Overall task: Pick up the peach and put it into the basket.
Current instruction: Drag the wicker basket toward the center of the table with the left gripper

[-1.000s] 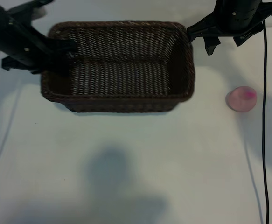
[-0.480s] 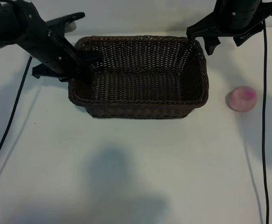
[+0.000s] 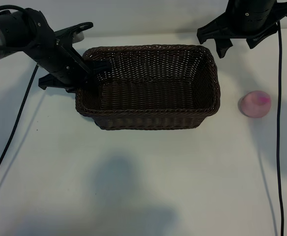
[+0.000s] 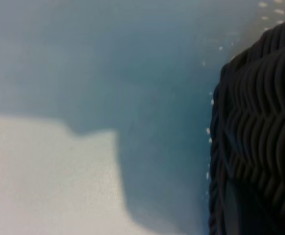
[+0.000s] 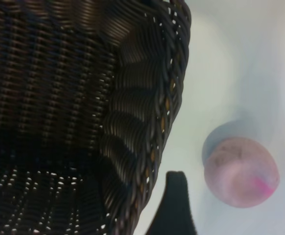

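Two end effectors: left (image 3: 86,73) clamped on basket (image 3: 202,115) rim; right (image 3: 239,42) wide, above peach (image 3: 255,103).

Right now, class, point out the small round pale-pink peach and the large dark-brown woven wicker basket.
Small round pale-pink peach (image 3: 254,103): exterior view, middle of its top.
Large dark-brown woven wicker basket (image 3: 150,113): exterior view, near braided rim.
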Robot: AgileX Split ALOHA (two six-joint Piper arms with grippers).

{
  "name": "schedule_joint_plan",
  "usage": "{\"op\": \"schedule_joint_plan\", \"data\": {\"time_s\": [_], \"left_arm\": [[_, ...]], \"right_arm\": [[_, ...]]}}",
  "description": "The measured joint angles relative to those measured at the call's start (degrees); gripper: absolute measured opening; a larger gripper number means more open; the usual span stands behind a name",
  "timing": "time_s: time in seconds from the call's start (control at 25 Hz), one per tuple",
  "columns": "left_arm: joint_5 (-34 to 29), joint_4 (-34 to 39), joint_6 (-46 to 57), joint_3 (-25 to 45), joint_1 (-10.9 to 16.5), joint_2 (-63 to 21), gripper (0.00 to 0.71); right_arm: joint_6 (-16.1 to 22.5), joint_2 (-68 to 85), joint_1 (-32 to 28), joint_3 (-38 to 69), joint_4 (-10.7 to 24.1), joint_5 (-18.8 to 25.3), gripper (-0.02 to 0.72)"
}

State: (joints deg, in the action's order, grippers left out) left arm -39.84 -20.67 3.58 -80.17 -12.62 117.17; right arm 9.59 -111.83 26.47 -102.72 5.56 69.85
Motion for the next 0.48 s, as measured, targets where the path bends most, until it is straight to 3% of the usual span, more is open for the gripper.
{"op": "schedule_joint_plan", "data": {"time_s": [0.12, 0.2, 0.48], "left_arm": [[-0.05, -0.12, 0.0, 0.0, 0.0, 0.02, 0.111], [-0.41, -0.18, 0.0, -0.05, 0.0, 0.02, 0.173], [-3.72, 0.33, 0.71, -0.06, 0.0, -0.26, 0.592]], "right_arm": [[0.0, 0.0, 0.0, 0.0, 0.0, 0.0, 0.588], [0.0, 0.0, 0.0, 0.0, 0.0, 0.0, 0.588], [0.0, 0.0, 0.0, 0.0, 0.0, 0.0, 0.588]]}}
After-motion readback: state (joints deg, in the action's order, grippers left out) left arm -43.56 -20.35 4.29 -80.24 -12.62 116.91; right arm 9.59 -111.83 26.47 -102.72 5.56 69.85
